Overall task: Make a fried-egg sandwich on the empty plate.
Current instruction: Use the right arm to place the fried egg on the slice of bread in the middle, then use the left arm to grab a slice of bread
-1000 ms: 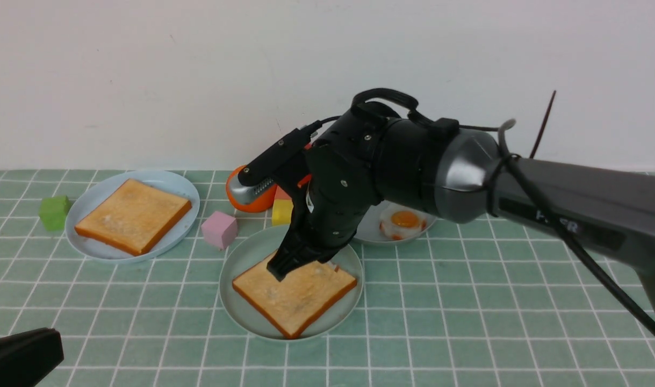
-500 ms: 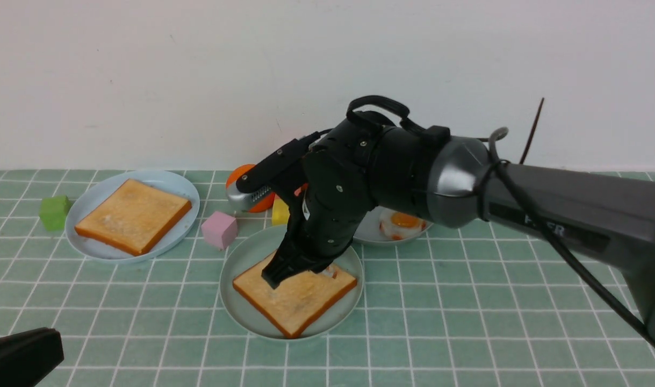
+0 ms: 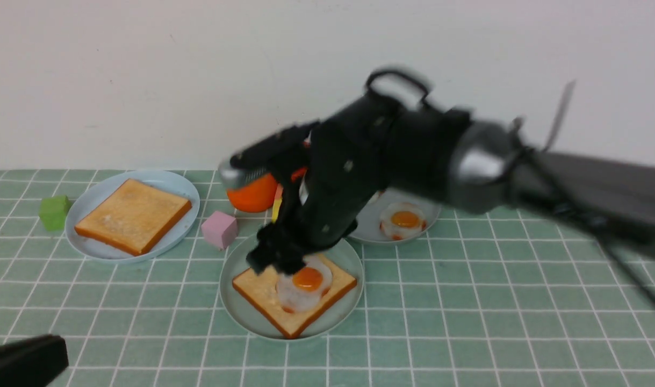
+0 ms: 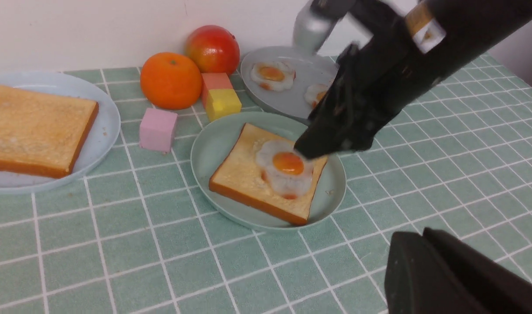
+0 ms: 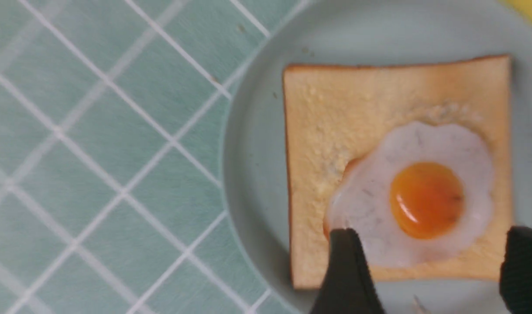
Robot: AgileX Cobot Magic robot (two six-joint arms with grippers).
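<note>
Right claw (image 5: 432,244): jaws spread apart, poised just above the fried egg (image 3: 304,287), blurred in the front view; I see nothing pinched.

The egg lies flat on one toast slice (image 3: 263,293); that slice lies on the mint-green plate (image 3: 241,314), mid-table and nearer the front edge.

The second toast slice (image 3: 134,215) lies on the pale blue plate (image 3: 190,193), toward the left edge; well apart from the mint-green plate.

The grey plate (image 4: 292,102) sits just behind the mint-green one, toward the far edge; it carries two more toy eggs (image 4: 272,74).

Surroundings: pink cube (image 3: 220,229) between the blue and mint-green plates; yellow block (image 4: 222,102) and salmon block (image 4: 216,81) just behind the mint-green rim; orange (image 3: 252,196) and red apple (image 4: 212,43) by the far edge; green cube (image 3: 54,212) beside the blue plate.

The right arm hides part of the grey plate from the front.

Left claw (image 3: 23,357): at the front-left corner; its jaws are shut.
</note>
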